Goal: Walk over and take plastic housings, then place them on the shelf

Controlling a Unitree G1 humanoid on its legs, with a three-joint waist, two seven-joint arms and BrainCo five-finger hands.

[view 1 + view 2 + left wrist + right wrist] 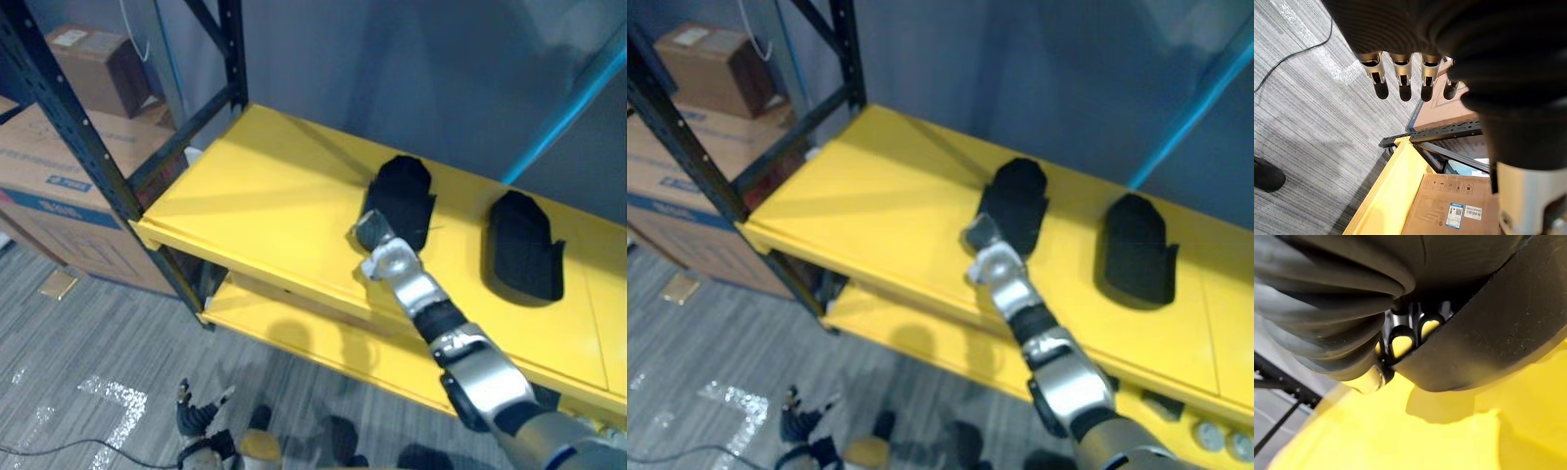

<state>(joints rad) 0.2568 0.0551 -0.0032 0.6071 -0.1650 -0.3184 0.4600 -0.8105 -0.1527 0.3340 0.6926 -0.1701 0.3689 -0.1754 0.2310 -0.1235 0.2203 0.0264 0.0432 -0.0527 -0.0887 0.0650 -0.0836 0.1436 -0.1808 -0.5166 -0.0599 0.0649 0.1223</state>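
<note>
The left wrist view shows the left robot hand (1403,73) released, fingers straight, above grey floor (1308,112) beside a cardboard box (1440,196) whose label (1454,216) is too small to read. At the yellow shelf (265,186) front, the right robot hand (384,257) meets one black plastic housing (402,196); its grip cannot be told. A second housing (524,245), alike in shape, lies apart to its right.

Two black housings (404,191) (524,245), apparently flat, apart on yellow shelf (255,186)

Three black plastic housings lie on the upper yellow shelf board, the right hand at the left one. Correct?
No: the left eye view shows two black plastic housings on the upper yellow shelf board, the right hand at the left one.
</note>
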